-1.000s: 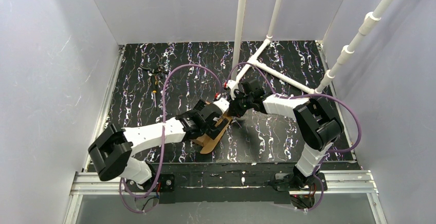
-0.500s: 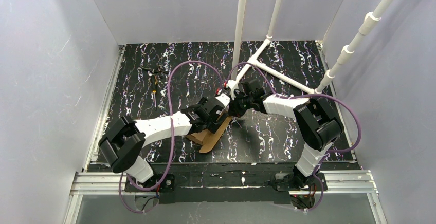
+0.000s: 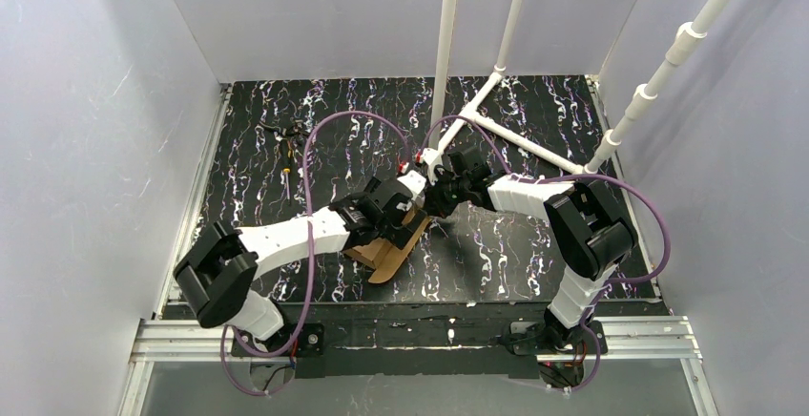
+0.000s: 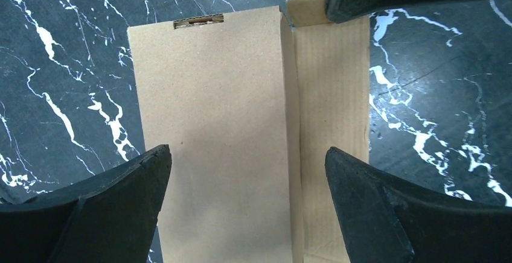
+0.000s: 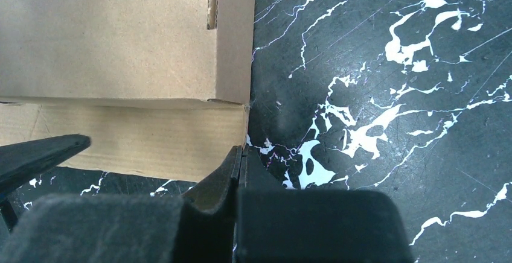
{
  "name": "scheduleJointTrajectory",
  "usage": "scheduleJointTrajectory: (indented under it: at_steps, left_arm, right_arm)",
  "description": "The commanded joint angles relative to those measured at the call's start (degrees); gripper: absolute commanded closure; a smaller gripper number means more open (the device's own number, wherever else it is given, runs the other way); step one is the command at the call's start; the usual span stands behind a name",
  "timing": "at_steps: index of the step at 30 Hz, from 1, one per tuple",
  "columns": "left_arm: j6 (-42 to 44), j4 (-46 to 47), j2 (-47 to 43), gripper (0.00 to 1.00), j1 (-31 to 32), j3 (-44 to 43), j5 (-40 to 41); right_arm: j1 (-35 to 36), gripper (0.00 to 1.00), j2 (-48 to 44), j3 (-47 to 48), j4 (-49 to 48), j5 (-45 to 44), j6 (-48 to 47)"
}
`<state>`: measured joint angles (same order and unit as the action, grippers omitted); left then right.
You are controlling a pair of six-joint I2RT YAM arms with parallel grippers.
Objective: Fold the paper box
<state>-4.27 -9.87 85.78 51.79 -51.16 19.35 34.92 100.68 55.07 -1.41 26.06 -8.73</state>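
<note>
Paper box lies on the black, white-veined table about mid-width and toward the near side, between the two arms, its long axis running near-left to far-right. It is plain brown and part-folded. In the left wrist view the paper box shows a smooth panel with a small slit at its far edge and, along the right, a ribbed strip lying lower. Left gripper hangs over the box. The left gripper has its jaws spread wide, one finger over the panel's left edge and the other over the strip's right edge, with nothing clamped; whether they touch the card I cannot tell. Right gripper sits just right of it at the box's far end. In its own view the right gripper is closed on the thin end flap of the flat strip of the paper box. White pipe frame stands behind.
</note>
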Motion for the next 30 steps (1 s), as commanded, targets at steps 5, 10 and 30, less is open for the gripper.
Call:
scheduleJointTrajectory:
  at_steps: [5,10,30]
  left_arm:
    - [-6.30,-2.07,-11.17,0.02,-5.42,2.76,-5.43]
    - [-8.21,0.28,-12.70,0.02,-10.80,5.57,-13.23]
    - [-9.97,7.41,-4.62,0.02,-21.46,7.32,-32.16]
  right_arm:
    - [-0.11,0.99,0.91,2.06,-0.07,0.55,0.33]
    - [-0.11,0.99,0.92,2.15,0.00,0.61,0.29]
    - [-0.11,0.99,1.27,2.24,0.03,1.14,0.31]
